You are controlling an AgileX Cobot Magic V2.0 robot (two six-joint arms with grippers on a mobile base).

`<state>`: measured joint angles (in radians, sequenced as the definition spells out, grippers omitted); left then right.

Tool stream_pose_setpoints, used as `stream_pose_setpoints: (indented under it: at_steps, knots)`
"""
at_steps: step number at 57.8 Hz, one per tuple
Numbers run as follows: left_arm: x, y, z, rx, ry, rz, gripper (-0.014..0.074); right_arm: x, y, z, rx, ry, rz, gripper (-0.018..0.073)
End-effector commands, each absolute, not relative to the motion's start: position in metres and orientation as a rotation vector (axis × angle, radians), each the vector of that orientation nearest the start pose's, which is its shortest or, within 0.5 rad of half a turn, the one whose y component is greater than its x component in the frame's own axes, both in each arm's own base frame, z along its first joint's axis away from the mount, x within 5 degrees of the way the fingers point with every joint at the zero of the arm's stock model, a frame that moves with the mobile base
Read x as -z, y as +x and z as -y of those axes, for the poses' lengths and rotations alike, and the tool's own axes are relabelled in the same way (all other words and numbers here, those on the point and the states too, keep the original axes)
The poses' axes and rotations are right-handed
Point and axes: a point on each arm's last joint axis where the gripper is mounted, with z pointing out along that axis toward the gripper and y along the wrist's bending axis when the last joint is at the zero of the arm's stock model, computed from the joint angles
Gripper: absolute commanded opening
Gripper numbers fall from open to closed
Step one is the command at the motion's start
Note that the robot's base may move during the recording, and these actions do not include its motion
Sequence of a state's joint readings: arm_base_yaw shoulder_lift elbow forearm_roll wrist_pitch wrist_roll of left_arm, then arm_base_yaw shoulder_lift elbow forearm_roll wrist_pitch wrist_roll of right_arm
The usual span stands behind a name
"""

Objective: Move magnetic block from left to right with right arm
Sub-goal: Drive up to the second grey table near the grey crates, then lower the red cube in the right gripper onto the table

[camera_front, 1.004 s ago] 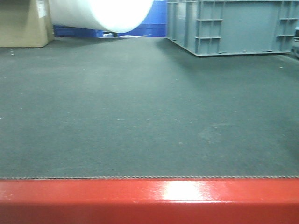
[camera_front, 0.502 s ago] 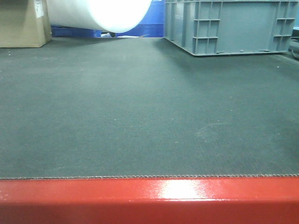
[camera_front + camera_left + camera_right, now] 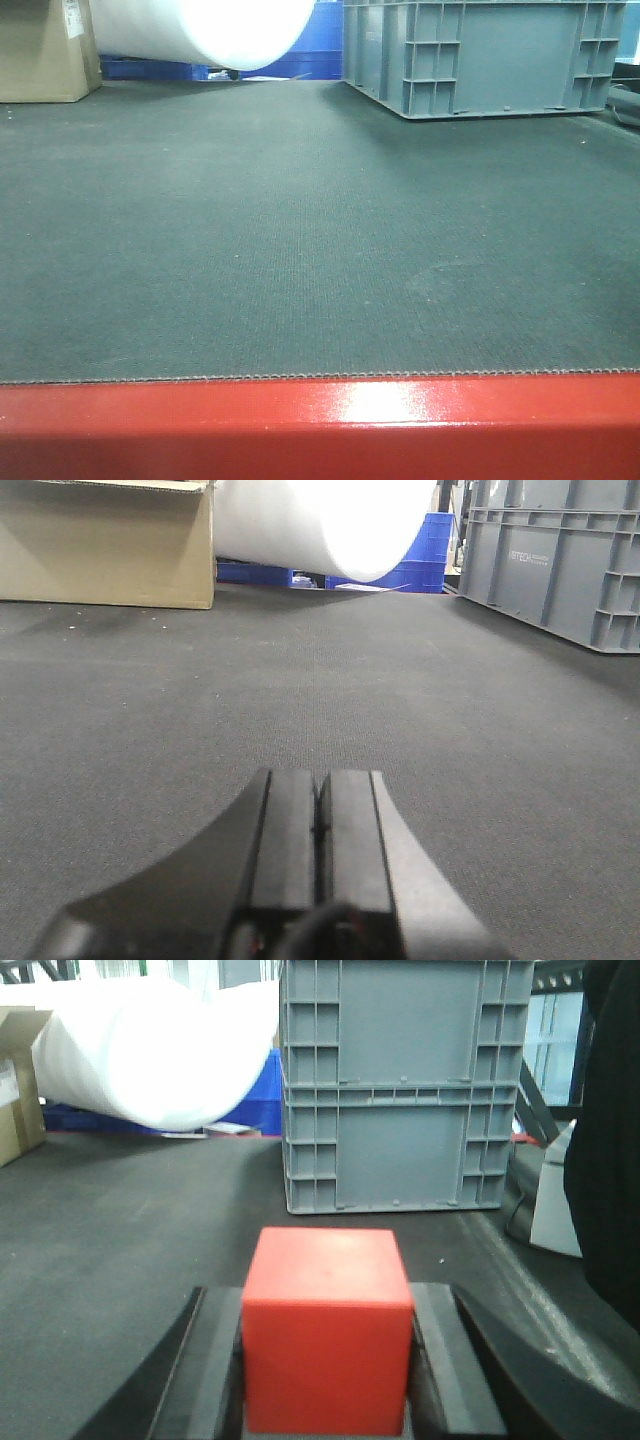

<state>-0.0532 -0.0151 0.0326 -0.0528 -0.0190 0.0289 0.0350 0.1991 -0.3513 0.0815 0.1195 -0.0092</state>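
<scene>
In the front view the whole scene sits further left in the frame than a second ago. The grey crate (image 3: 480, 55) at the upper right, the white roll (image 3: 200, 30) at the top and the cardboard box (image 3: 45, 55) in the upper left corner have all slid leftward. More of the crate's right end now shows. The line where the dark bench (image 3: 300, 230) meets the glossy red strip (image 3: 320, 425) along the bottom edge lies a little higher. No arm and no cube shows in this view, then or now.

The block (image 3: 327, 1330) appears only in the right wrist view, at the lower centre of the frame. It is a cube, so it has no long axis. One flat face is turned straight at the camera and the top face tilts into sight above it. Its edges run square to the frame.

The right claw (image 3: 328, 1295) is clenched on the block. Its dark fingers (image 3: 218, 1360) press against the block's left and right sides, spread just as wide as the cube. The bench and the crate lie beyond it.

The left claw (image 3: 319, 790), at the bottom centre of its wrist view, is clenched on nothing. Its two fingers meet along a thin seam, well above the bare bench.
</scene>
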Motion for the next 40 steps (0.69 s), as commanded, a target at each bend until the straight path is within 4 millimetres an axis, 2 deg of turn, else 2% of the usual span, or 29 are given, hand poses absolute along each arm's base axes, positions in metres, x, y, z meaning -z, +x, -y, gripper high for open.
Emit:
stream_pose_setpoints:
  at_steps: [1, 12, 20, 28, 40]
  knots:
    - [-0.210, 0.055, 0.002, 0.068, 0.008, -1.396, -0.0117, -0.327, 0.057, -0.002, -0.075, 0.021, -1.325, 0.0302]
    - [-0.210, 0.055, 0.002, 0.068, 0.008, -1.396, -0.0117, -0.326, 0.059, -0.002, -0.075, 0.020, -1.343, 0.0302]
    - [-0.210, 0.055, 0.002, 0.068, 0.008, -1.396, -0.0117, -0.326, 0.072, -0.003, -0.073, 0.011, -1.492, 0.0302]
    - [-0.210, 0.055, 0.002, 0.068, 0.008, -1.396, -0.0117, -0.328, 0.099, -0.005, -0.077, 0.005, -1.721, 0.0302]
    - [-0.210, 0.055, 0.002, 0.068, 0.008, -1.396, -0.0117, -0.327, 0.158, -0.011, -0.095, -0.024, -2.002, 0.0302]
